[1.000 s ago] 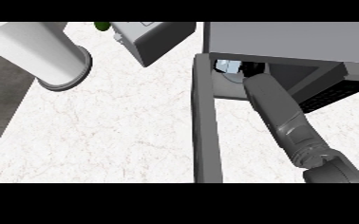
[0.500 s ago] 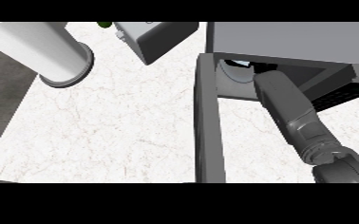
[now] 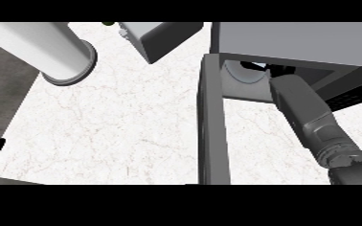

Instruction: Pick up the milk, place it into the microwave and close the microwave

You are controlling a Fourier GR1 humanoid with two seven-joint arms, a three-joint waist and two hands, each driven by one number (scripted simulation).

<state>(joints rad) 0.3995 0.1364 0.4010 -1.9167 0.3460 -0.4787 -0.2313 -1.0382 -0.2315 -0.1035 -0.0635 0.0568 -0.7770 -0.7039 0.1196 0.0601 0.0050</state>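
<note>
A single head view looks steeply down, close over the marble counter (image 3: 120,134), with the open microwave (image 3: 283,40) at upper right.

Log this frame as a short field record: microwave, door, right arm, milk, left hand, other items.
microwave: grey box at upper right, cavity facing the robot
door: open, swung out toward the view's lower edge
right arm: forearm reaching into the cavity; right hand hidden inside
milk: cannot tell; only a pale shape shows inside
left hand: only a dark sliver at the left edge
other items: white cylinder, grey box
</note>
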